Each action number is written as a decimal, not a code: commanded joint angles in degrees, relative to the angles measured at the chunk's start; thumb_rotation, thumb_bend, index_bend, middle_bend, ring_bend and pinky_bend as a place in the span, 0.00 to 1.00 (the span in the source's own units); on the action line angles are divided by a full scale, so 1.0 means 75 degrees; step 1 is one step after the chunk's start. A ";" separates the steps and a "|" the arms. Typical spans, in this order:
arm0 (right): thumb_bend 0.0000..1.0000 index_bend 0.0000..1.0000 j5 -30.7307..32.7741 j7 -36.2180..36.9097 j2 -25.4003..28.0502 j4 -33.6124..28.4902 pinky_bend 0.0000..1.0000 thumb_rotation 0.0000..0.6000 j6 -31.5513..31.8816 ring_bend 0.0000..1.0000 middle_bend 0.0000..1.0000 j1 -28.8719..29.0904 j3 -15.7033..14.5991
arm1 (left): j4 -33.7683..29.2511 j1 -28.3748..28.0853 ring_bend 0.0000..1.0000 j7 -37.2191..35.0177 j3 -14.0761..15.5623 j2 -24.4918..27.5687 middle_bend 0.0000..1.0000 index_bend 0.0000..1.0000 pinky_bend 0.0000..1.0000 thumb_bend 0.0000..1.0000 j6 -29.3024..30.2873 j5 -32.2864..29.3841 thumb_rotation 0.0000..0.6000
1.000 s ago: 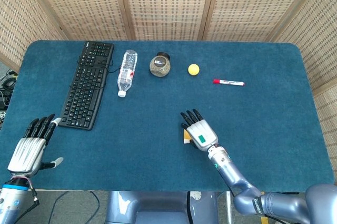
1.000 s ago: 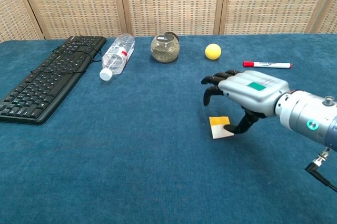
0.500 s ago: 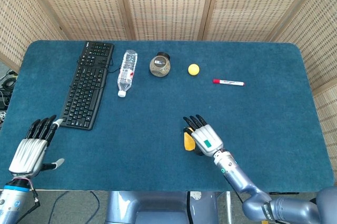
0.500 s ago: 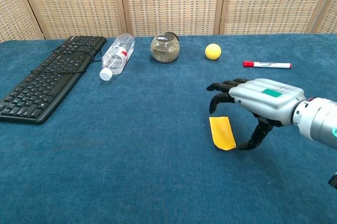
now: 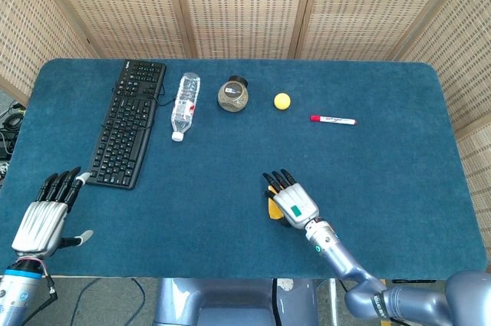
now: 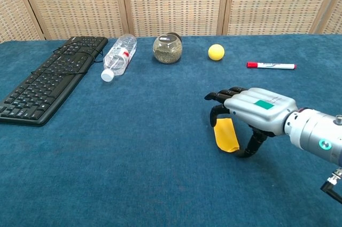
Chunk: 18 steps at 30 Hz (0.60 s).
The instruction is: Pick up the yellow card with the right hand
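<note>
Yellow card [image 6: 226, 134], yellow ball [image 6: 216, 52], red marker [image 6: 270, 65], black keyboard [image 6: 48, 78], deep blue table cloth [image 6: 133, 147].

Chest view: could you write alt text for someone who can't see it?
A robot's right hand curls its fingers around a tilted yellow card on a blue-covered table. Along the far side lie a black keyboard, a plastic bottle on its side, a jar, a yellow ball and a red marker.

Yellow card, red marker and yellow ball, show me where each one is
yellow card [image 6: 226, 134], chest view, middle of its face, beside the right hand [image 6: 251, 110].
red marker [image 6: 271, 65], chest view, middle of the white barrel.
yellow ball [image 5: 282, 100], head view, centre of the ball.
</note>
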 commanded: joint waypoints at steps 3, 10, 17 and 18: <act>0.31 0.42 0.0053 -0.0007 -0.0071 0.0089 0.00 1.00 -0.0031 0.00 0.02 0.0001 0.0017 | 0.0004 -0.0004 0.00 -0.0048 -0.0001 0.0021 0.00 0.00 0.00 0.00 -0.0004 0.0004 1.00; 0.39 0.50 -0.0032 0.0098 -0.0104 0.0139 0.00 1.00 -0.0059 0.00 0.03 0.0002 -0.0021 | -0.0008 -0.0012 0.00 -0.0090 0.0015 0.0029 0.00 0.00 0.00 0.00 -0.0032 0.0013 1.00; 0.40 0.58 -0.0115 0.0068 -0.0171 0.0245 0.00 1.00 -0.0022 0.00 0.03 0.0009 -0.0023 | -0.0029 0.0004 0.00 -0.0161 0.0030 0.0062 0.00 0.00 0.00 0.00 -0.0003 0.0057 1.00; 0.41 0.59 -0.0130 0.0062 -0.0186 0.0262 0.00 1.00 -0.0003 0.00 0.04 0.0007 -0.0020 | -0.0029 0.0005 0.00 -0.0181 0.0029 0.0064 0.00 0.00 0.00 0.00 0.0000 0.0061 1.00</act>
